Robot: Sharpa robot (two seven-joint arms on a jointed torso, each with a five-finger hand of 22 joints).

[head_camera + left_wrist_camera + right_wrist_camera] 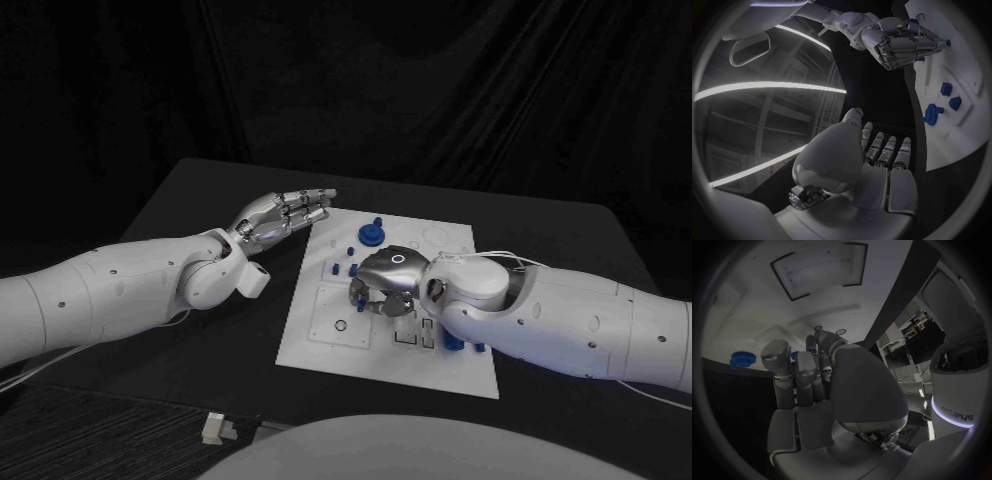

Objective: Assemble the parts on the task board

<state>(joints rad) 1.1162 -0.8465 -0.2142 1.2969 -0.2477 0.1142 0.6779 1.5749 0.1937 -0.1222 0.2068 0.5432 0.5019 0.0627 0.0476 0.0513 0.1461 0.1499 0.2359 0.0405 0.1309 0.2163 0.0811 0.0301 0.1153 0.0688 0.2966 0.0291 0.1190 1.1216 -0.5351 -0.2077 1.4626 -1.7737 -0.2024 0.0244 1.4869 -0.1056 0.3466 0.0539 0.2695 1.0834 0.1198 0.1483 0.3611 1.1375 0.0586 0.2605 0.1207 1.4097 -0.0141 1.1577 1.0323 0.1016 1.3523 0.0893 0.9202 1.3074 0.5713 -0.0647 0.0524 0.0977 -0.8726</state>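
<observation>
— Parts (372, 234)? Small, stiff, light plastic, on the task board (325, 345); pinch by the stem.
— Right hand (384, 285) curled over mid-board, contents unclear. Left hand (284, 216) loose, beside board.

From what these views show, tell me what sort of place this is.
Probably a robotics lab test cell: a black table backed by black curtains, a white task board with small blue parts, and shelving in the right wrist view.
</observation>
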